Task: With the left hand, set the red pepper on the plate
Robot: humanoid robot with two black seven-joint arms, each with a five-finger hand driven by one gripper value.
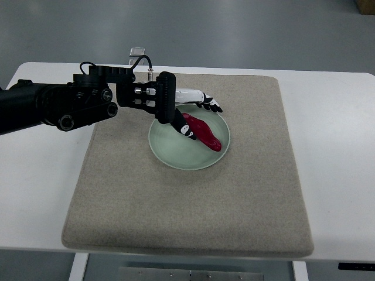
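One arm in view: left hand point(190, 111), black and white with fingers, reaching in over far rim of pale green round ceramic plate point(170, 153). Plate sits on beige felt mat point(252, 193), toward mat's far edge, on white tabletop point(334, 146). Glossy red pepper point(204, 132) lies in plate, long axis diagonal, tip toward near-right. Thumb touches pepper's stem end, other fingers extended above; grip uncertain.

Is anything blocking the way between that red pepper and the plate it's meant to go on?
Nothing visible does. The red pepper already lies inside the pale green plate, with the left robot hand right at its upper end. The mat around the plate is bare.
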